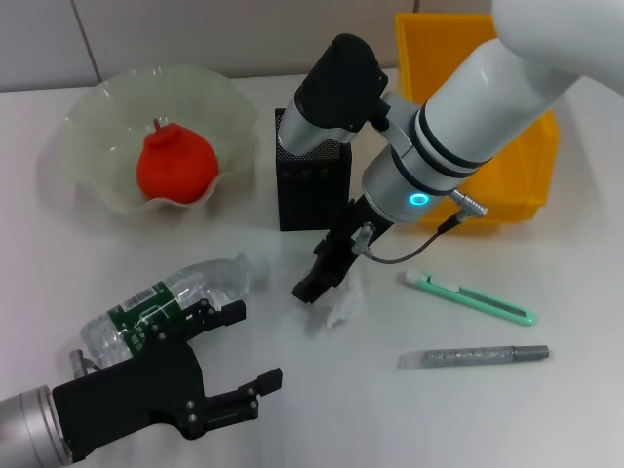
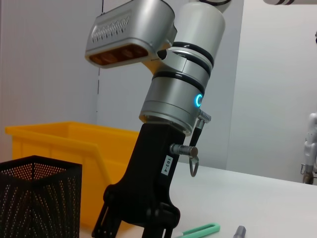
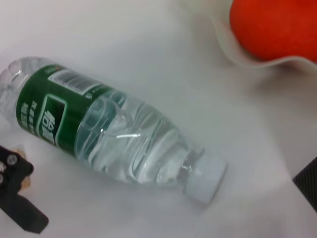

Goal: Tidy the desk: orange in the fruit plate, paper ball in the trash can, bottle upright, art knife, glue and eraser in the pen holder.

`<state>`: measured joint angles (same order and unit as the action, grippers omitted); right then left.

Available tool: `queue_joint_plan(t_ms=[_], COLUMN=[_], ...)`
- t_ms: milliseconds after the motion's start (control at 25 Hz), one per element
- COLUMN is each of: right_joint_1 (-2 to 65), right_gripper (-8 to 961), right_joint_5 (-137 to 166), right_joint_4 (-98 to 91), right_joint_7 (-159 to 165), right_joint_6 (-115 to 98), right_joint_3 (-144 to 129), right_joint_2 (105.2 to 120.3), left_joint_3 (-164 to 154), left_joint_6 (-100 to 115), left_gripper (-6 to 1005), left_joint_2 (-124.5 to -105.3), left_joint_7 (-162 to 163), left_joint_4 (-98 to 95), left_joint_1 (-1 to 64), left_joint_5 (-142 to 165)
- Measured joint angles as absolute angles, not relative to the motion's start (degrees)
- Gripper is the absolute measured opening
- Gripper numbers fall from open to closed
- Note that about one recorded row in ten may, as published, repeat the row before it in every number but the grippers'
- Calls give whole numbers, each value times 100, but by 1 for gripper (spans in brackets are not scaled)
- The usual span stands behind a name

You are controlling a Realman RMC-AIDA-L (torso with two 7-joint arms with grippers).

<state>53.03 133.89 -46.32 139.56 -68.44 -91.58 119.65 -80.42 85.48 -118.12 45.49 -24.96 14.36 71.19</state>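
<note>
One step done: the orange (image 1: pixel 175 164) already sits in the fruit plate (image 1: pixel 88 122), at the far left of the desk.
Step in hand: the paper ball, by my reading; the right gripper (image 1: pixel 314 284) is down at the paper ball (image 1: pixel 343 304), which lies on the desk just in front of the pen holder (image 1: pixel 312 185).
Right jaws: the fingertips are at the wad, but I cannot tell whether they have closed on it.
Next move: a firm hold on the wad, then a lift and a carry back to the trash can (image 1: pixel 517 166), behind and to the right of the pen holder.
Left gripper (image 1: pixel 239 356): jaws wide apart, holding nothing, just beside the bottle (image 1: pixel 166 307), which lies on its side.
Still loose: the art knife (image 1: pixel 468 297) and a grey glue stick (image 1: pixel 473 357), on the desk to the right.
Right wrist view only: the bottle's white cap (image 3: pixel 205 178), and a tan sliver, possibly the eraser, half hidden behind a black finger.
Left wrist view only: the right gripper seen from the side, its fingertips cut off.
</note>
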Motion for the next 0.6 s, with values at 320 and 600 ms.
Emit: queue_joint_plan(t_ms=[320, 600], right_joint_1=[5298, 4560], right_gripper=[572, 357], right_joint_5=[13385, 13483], right_joint_4=[-4605, -6230], right_joint_7=[13959, 14017], right_joint_6=[-7003, -8019], right_joint_3=[-9112, -8083], right_joint_2=[11951, 11912], left_joint_3=[-8042, -8041], left_joint_6=[8552, 8562], left_gripper=[831, 829], left_joint_2=[-11812, -11807], left_joint_7=[4543, 4582], left_joint_4=[-2492, -2521], left_joint_1=[1453, 1532], left_joint_5=[7128, 7179])
